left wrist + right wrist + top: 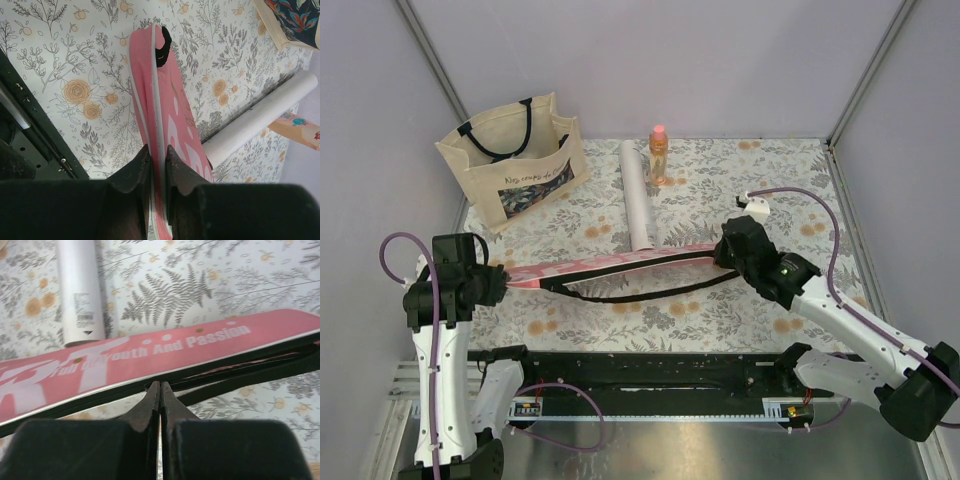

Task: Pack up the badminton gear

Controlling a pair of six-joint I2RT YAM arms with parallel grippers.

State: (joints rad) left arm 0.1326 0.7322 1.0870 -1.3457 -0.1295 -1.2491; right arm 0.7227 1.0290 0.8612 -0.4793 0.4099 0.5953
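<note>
Pinching hard, the left hand [158, 150] clamps the narrow end of the pink cover [170, 115] between its fingers, and the cover runs straight out ahead of it, edge-up. At the other end, the right hand [160, 385] is pressed together, tips against the cover's black rim; whether any fabric is caught there, I cannot tell. The cover spans from hand to hand over the floral bench [720, 190], its black strap [640, 296] drooping on the near side. The white tube [79, 290] lies just beyond the cover, ahead-left of the right hand. The tote bag [510, 165] and orange bottle [659, 155] sit farther out.
</note>
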